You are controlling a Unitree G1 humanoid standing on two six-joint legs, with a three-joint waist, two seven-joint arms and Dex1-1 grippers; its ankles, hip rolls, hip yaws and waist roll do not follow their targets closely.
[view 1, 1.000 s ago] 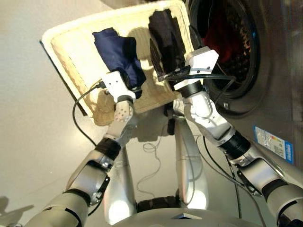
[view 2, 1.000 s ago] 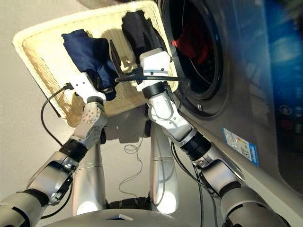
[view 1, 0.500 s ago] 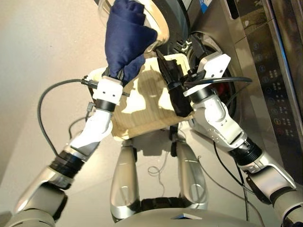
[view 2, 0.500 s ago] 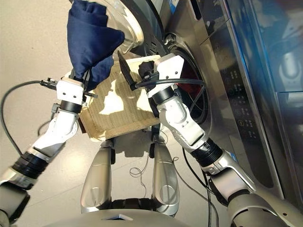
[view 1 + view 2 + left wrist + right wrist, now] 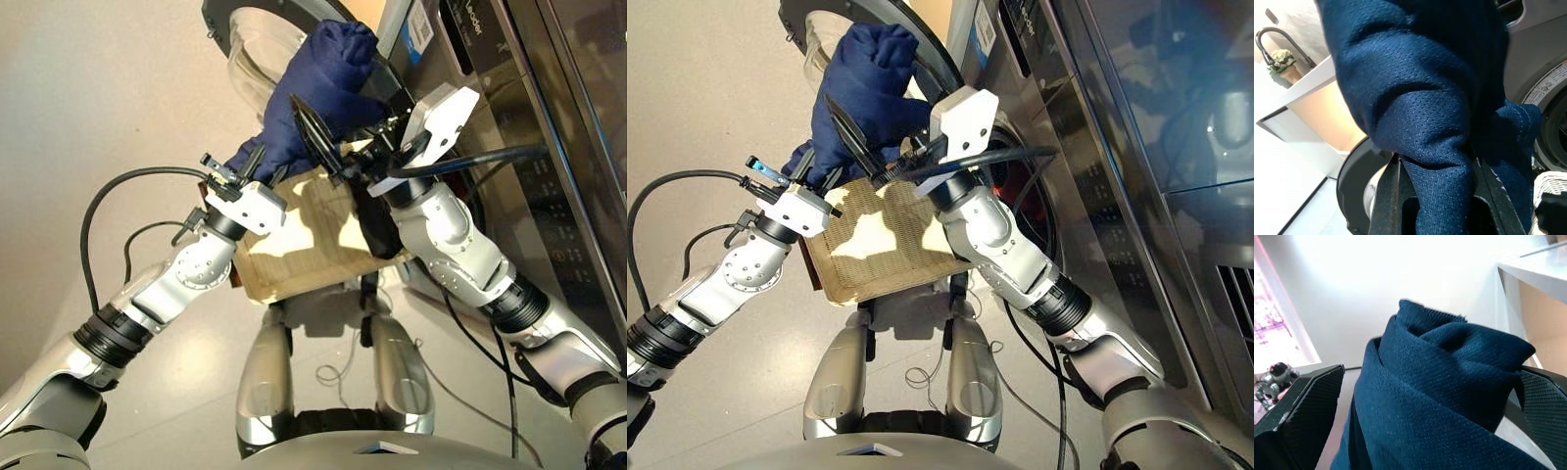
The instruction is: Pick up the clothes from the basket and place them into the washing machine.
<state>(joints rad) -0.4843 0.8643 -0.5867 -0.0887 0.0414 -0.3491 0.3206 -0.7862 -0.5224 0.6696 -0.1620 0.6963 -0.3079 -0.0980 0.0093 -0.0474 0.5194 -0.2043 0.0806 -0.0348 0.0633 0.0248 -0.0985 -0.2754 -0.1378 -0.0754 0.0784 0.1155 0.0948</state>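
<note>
My left gripper (image 5: 260, 162) is shut on the navy blue garment (image 5: 323, 83) and holds it up in front of the washing machine (image 5: 1097, 206). The cloth bulges out past its fingers (image 5: 1391, 196). My right gripper (image 5: 1432, 374) is open, one finger on each side of the same navy cloth. Below both grippers lies the cream wicker basket (image 5: 294, 245), with a black garment (image 5: 377, 225) at its edge by my right wrist. My right arm hides most of the machine's porthole. A bit of an orange-red garment shows in it.
The machine's round door (image 5: 230, 24) stands open beyond the navy cloth. A dark appliance panel (image 5: 578, 88) rises at the right. A black cable (image 5: 98, 211) loops off my left wrist, and another (image 5: 500, 157) runs from my right wrist.
The camera has tilted up. My left arm has swung the navy garment to the right, toward the machine. My right gripper now straddles that cloth.
</note>
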